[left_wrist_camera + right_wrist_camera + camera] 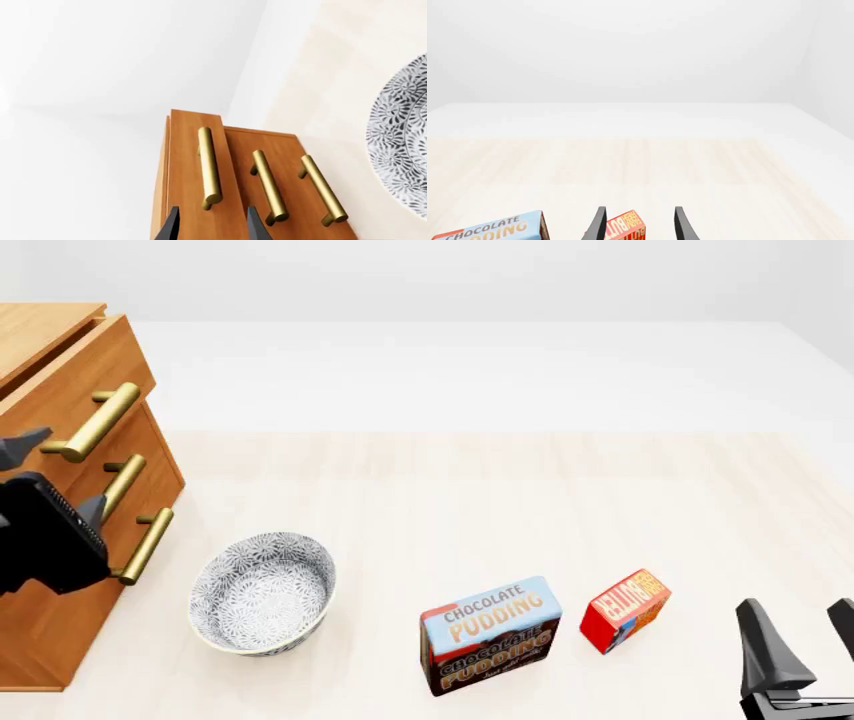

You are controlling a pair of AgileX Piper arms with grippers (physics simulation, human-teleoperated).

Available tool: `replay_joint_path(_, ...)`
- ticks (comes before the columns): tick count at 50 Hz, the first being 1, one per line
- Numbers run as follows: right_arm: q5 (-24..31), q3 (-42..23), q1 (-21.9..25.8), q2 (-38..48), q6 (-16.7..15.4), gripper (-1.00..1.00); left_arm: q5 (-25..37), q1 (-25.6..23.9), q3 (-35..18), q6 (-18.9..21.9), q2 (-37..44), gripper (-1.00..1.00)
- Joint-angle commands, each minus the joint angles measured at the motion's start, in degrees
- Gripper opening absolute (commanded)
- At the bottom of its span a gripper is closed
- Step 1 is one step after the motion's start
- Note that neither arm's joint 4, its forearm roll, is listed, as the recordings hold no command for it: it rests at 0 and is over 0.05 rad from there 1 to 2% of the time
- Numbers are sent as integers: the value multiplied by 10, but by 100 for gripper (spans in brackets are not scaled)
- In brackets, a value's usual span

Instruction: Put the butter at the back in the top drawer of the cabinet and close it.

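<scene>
The cabinet point(54, 570) stands at the left of the table. Its top drawer point(74, 375) is pulled out a little, so its front point(187, 165) stands proud of the two below. My left gripper point(60, 477) is open in front of the top brass handle point(208, 167), with the fingertips point(172, 225) just short of the bar and nothing held. The butter point(625, 610), a small red and orange box, stands on the table at the front right. My right gripper point(801, 635) is open and empty just right of it. In the right wrist view the butter point(625, 227) shows between the open fingers.
A blue-and-brown chocolate pudding box point(490, 637) stands just left of the butter. A patterned grey bowl point(263, 590) sits between that box and the cabinet. The two lower drawers, with their handles point(270, 187), are shut.
</scene>
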Motion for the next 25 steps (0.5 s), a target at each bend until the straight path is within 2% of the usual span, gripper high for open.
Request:
replay_joint_path(1, 0, 0, 0, 0, 0, 100, -17, 7, 4, 4, 14, 100)
replay_joint_path(25, 0, 0, 0, 0, 0, 100, -21, 17, -3, 3, 27, 100)
